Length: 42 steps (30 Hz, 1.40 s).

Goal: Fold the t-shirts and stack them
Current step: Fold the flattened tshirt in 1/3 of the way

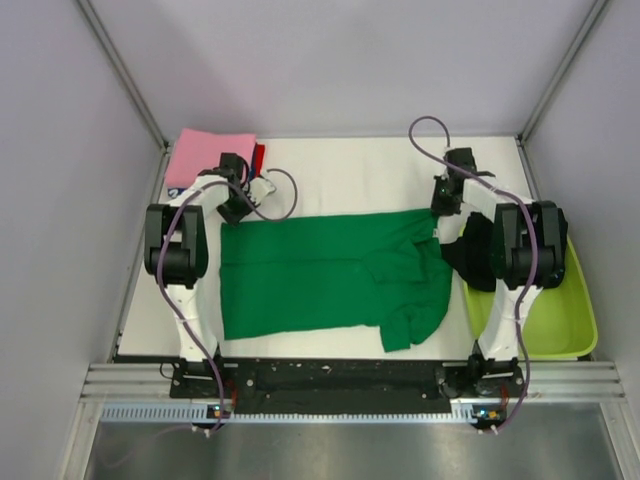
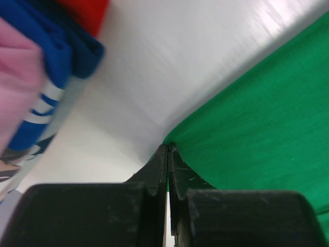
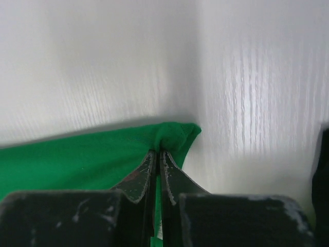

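A bright green t-shirt (image 1: 320, 275) lies spread across the white table, its right part bunched with a sleeve near the front. My left gripper (image 1: 237, 207) is shut on its far left corner (image 2: 177, 144). My right gripper (image 1: 441, 212) is shut on its far right corner (image 3: 172, 135). A stack of folded tees sits at the far left: pink (image 1: 208, 155) on top, red (image 1: 260, 158) at its edge; pink (image 2: 15, 77), blue-white (image 2: 46, 87) and red (image 2: 85, 13) show in the left wrist view. A black tee (image 1: 468, 252) hangs over the tub's left rim.
A lime-green plastic tub (image 1: 560, 320) stands at the right edge of the table (image 1: 340, 170), beside the right arm. Grey walls enclose the table on three sides. A metal rail runs along the near edge.
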Tool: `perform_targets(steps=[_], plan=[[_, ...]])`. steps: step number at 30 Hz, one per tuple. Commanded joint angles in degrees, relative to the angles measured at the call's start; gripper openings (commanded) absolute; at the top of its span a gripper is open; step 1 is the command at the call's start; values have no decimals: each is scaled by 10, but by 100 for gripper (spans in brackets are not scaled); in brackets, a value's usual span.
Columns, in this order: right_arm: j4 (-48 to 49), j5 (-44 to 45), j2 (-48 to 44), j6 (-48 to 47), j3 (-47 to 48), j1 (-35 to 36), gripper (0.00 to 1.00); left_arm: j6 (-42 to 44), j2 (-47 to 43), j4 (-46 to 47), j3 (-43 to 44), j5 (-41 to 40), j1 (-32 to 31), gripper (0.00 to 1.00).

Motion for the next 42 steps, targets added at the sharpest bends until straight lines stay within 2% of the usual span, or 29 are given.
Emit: perform_targets(steps=[1, 2, 3, 4, 8, 9, 11, 14, 16, 18, 21, 24, 27, 32, 37, 42], plan=[[57, -50, 33, -8, 53, -14, 0, -36, 28, 61, 29, -57, 3, 0], [53, -50, 32, -8, 60, -14, 0, -37, 26, 65, 29, -62, 3, 0], [46, -48, 27, -10, 65, -14, 6, -38, 24, 66, 29, -62, 3, 0], [35, -44, 17, -11, 67, -15, 16, -38, 18, 63, 28, -58, 3, 0], [0, 3, -66, -27, 40, 0, 44, -31, -30, 44, 12, -4, 1, 32], [-7, 27, -92, -32, 26, 7, 49, -24, -46, 40, 5, 19, 0, 37], [-39, 67, -136, -30, 3, 22, 54, -8, -83, 32, -15, 57, -8, 45], [-81, 82, -191, -7, -48, 41, 54, 20, -145, 16, -44, 110, -30, 49], [-104, 66, -224, 8, -92, 47, 54, 49, -188, -5, -63, 168, -52, 50], [-111, 26, -252, 23, -146, 47, 50, 82, -224, -24, -79, 225, -85, 49], [-107, -40, -288, 47, -204, 48, 42, 95, -241, -24, -82, 282, -183, 49], [-85, -66, -303, 81, -253, 52, 45, 86, -210, -27, -56, 320, -271, 48], [-72, -75, -295, 119, -274, 53, 50, 84, -160, -6, -42, 326, -352, 48], [-10, -106, -296, 157, -316, 52, 51, 74, -110, 85, -56, 288, -441, 48], [15, -105, -286, 171, -318, 53, 47, 42, -66, 132, -27, 282, -466, 49], [36, -120, -271, 177, -320, 52, 35, 28, -27, 154, -15, 258, -475, 49]])
